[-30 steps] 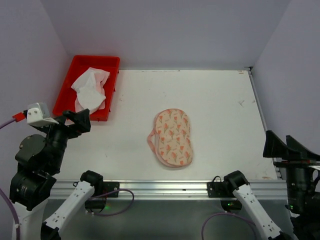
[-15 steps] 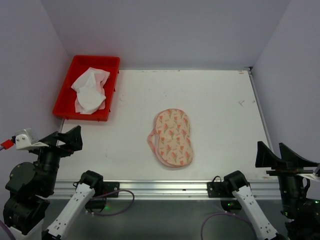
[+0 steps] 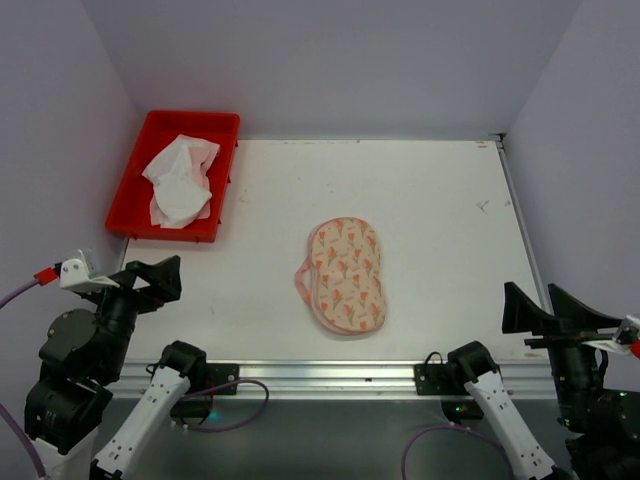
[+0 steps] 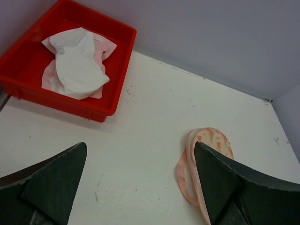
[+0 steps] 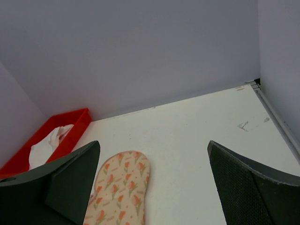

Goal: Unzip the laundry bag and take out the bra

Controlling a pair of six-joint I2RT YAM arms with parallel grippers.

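The laundry bag (image 3: pixel 347 275) lies flat mid-table, cream-pink with orange print, and a pink trim loop sticks out at its left edge. It also shows in the left wrist view (image 4: pixel 213 138) and the right wrist view (image 5: pixel 119 192). I cannot tell if its zip is open. No bra shows at the bag. My left gripper (image 3: pixel 155 277) is open and empty at the near left, well apart from the bag (image 4: pixel 140 147). My right gripper (image 3: pixel 540 305) is open and empty at the near right edge (image 5: pixel 153 144).
A red tray (image 3: pixel 190 117) stands at the far left corner and holds a crumpled white and pale pink garment (image 3: pixel 180 180). The tray and garment also show in the left wrist view (image 4: pixel 75 63). Purple walls close the table on three sides.
My left arm drew back from beside the red tray to the near left edge. My right arm shifted slightly left at the near right. The bag has not moved.
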